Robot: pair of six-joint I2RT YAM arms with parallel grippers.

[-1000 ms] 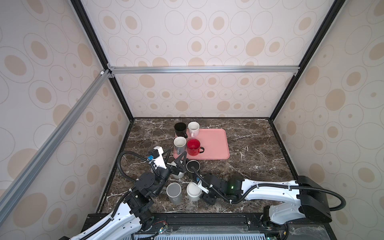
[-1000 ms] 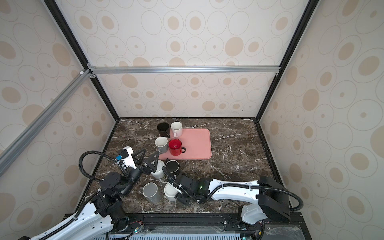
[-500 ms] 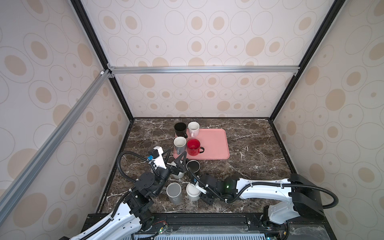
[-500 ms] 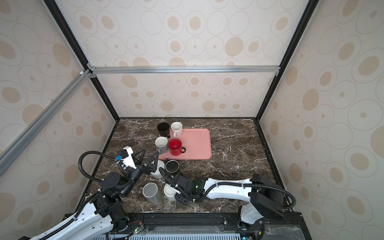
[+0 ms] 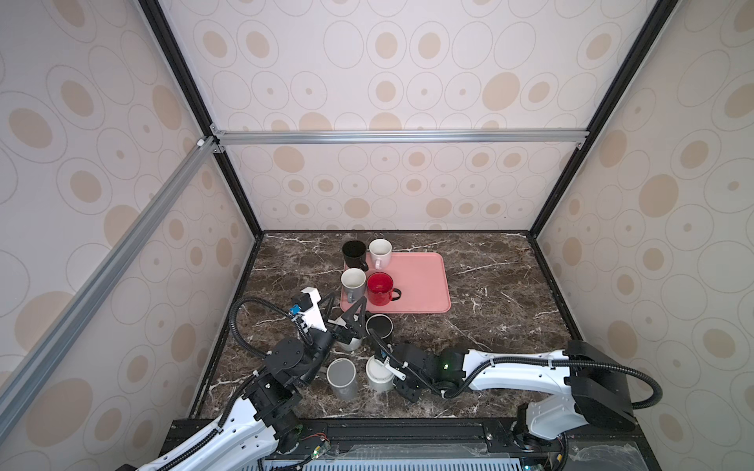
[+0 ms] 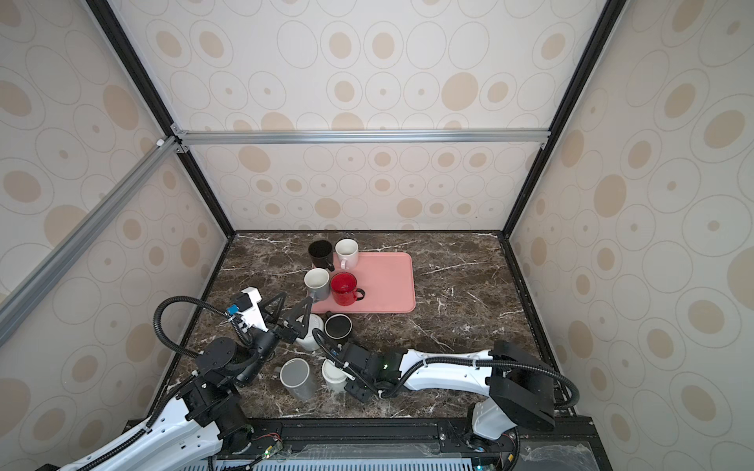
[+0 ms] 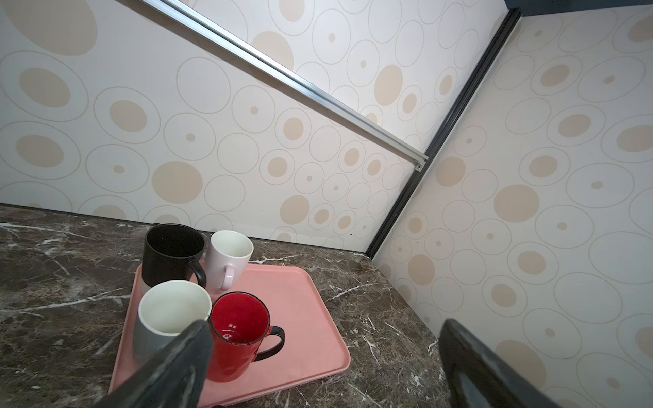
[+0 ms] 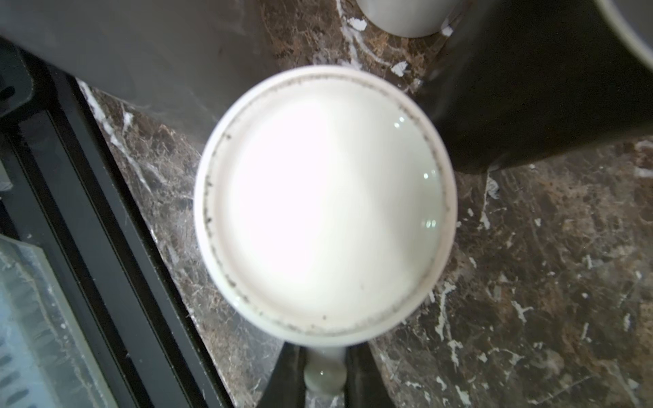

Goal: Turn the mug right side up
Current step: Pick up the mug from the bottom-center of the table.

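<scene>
Compared with a second ago, the right arm is reaching further toward 9 o'clock along the front of the table (image 5: pixel 489 293). The right fingers (image 8: pixel 358 386), which were standing wider then, are now pinching the handle of the white mug (image 5: pixel 379 377). The left arm is keeping its earlier pose, and no mug is sitting anywhere new.

The pink tray (image 5: pixel 420 285) is lying toward 12 o'clock from the table's middle. It is carrying four upright, empty mugs along its 9 o'clock side: a black mug (image 5: pixel 353 253) and a small pale mug (image 5: pixel 380 252) at the far corner, and a grey mug (image 5: pixel 353 284) and a red mug (image 5: pixel 380 287) nearer. Three more are standing on bare table between tray and front edge. A dark mug (image 5: pixel 379 326) is sitting just off the tray's 6 o'clock edge, a half-hidden mug (image 6: pixel 314 326) is at its 9 o'clock, and a grey cup (image 5: pixel 342 377) is just beside the white mug at its 9 o'clock.

The white mug is standing upside down near the table's 6 o'clock edge. In the right wrist view its ringed base (image 8: pixel 325 201) is facing the camera, and its handle is sitting between the two right fingers, which are pressing on either side of it. In both top views that handle is pointing at roughly 3 o'clock, toward the right arm.

The left fingers (image 7: pixel 169 371) are spread wide and gripping nothing, hovering over the half-hidden mug at about 11 o'clock from the white mug.
</scene>
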